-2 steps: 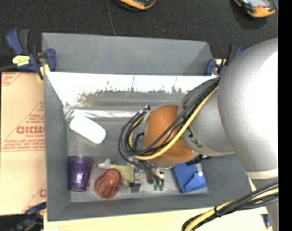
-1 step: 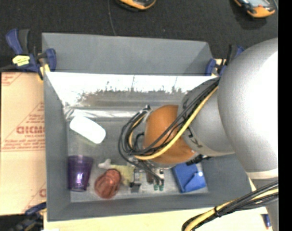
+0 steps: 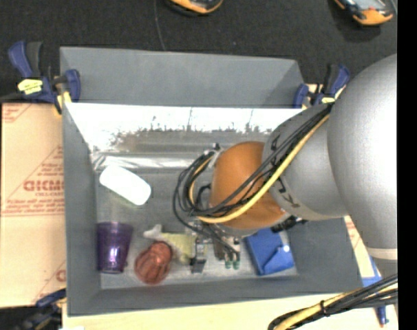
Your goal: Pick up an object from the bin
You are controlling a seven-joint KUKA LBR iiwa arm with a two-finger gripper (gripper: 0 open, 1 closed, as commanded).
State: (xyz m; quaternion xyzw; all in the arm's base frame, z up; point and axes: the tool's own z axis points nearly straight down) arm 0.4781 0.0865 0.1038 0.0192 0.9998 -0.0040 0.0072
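My claw (image 3: 214,258), jaws apart, between pale yellow thing (image 3: 173,242) and blue piece (image 3: 269,251): I should centre on one before closing, avoiding the red lump (image 3: 153,262).

A small pale cream thing (image 3: 173,242) lies near the bin's (image 3: 195,291) front wall.

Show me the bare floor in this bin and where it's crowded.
Free: the floor between the white oval piece and the orange wrist cover, but hardly any right of the blue block. Crowded: the front row, purple cup through red-brown lump to that block.
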